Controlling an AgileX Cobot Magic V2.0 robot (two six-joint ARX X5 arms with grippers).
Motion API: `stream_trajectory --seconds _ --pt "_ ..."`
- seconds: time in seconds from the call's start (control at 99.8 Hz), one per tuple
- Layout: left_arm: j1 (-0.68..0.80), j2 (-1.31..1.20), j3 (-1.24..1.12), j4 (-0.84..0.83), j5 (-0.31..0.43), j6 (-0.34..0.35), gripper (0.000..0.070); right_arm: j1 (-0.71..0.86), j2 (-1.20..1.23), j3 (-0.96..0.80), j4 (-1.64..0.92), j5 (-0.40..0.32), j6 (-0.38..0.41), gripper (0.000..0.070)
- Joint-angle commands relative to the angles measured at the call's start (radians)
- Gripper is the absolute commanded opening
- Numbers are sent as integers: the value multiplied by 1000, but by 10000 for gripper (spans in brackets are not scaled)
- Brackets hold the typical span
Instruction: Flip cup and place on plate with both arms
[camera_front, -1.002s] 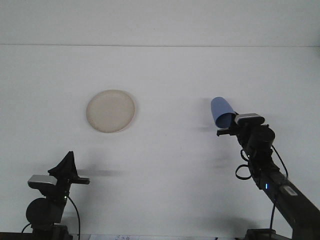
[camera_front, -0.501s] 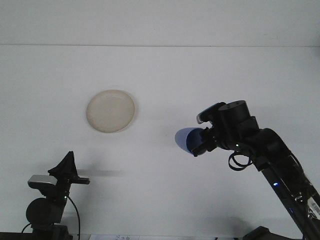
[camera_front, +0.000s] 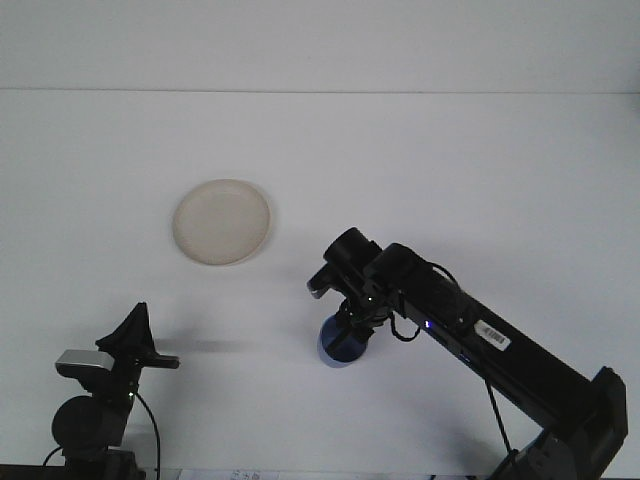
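- Front view: the right gripper (camera_front: 350, 322) is reaching across the white table (camera_front: 450, 160), jaws clamping the blue cup (camera_front: 338, 345) from above.
- The cup is sitting directly beneath the jaws, near the table's middle, well apart from the cream plate (camera_front: 221, 221).
- The left gripper (camera_front: 135, 335) is resting low at the near left; whether its jaws are apart I cannot tell.

Cup (camera_front: 338, 345): blue. Plate (camera_front: 221, 222): cream, plain, unpatterned. Counter (camera_front: 420, 160): white. Both arms black; right arm (camera_front: 470, 335) carries a white barcode label and small blue light.
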Motion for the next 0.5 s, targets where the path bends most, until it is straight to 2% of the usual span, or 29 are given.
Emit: stream_trajectory --seconds 0.0,0.491 --pt "-2 -1 -19 10 2 -3 13 20 20 38 3 1 -10 0" --pt "-2 -1 -19 10 2 -3 13 27 53 38 11 24 -18 10"
